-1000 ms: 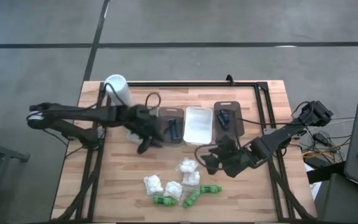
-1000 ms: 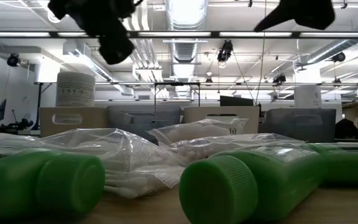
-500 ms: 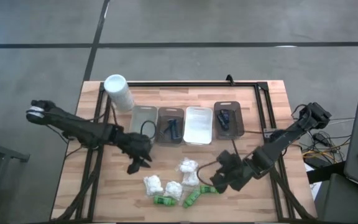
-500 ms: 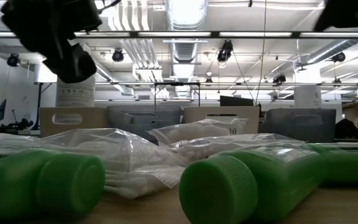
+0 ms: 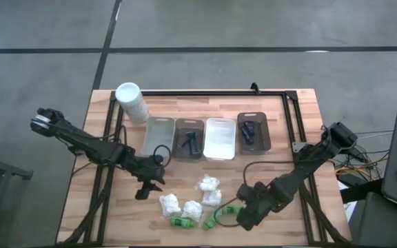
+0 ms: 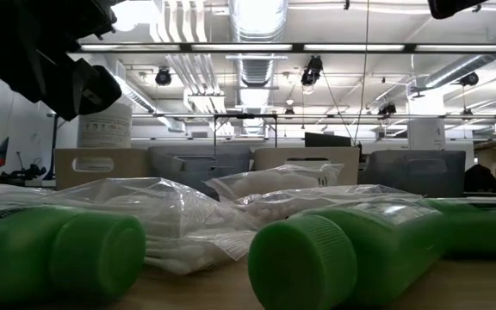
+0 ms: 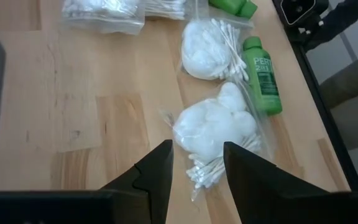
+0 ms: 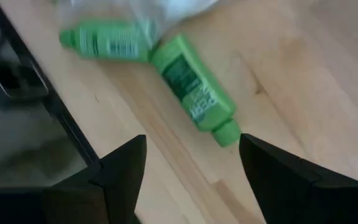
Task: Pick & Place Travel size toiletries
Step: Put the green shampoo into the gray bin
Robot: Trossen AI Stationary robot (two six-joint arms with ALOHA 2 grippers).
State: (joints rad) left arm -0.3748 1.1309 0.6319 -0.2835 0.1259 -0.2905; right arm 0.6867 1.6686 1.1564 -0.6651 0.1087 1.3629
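Note:
Several white puffs in clear bags lie on the wood near the table's near edge [image 5: 192, 209], and three green bottles lie on their sides beside them [image 5: 212, 219]. My left gripper [image 5: 144, 191] is open and hovers just left of the puffs; its wrist view shows a puff bag [image 7: 213, 124] ahead of the fingers [image 7: 157, 177] and a green bottle [image 7: 263, 78] beyond. My right gripper [image 5: 238, 215] is open beside the bottles on their right; its wrist view shows one green bottle [image 8: 194, 90] ahead and another [image 8: 104, 40] farther off. Dark items lie in two trays [image 5: 190, 141].
Four rectangular trays stand in a row at mid-table [image 5: 220, 127]. The tall white cylinder [image 5: 131, 102] stands at the far left corner. A black frame rail [image 5: 212, 93] runs along the far edge and down both sides. In the low view, bottles [image 6: 351, 250] and bags [image 6: 170, 211] fill the foreground.
My left gripper has moved from over the trays toward the near edge and down, ending beside the puffs. My right gripper has moved from mid-table toward the near edge, ending next to the green bottles. The toiletries have stayed where they were.

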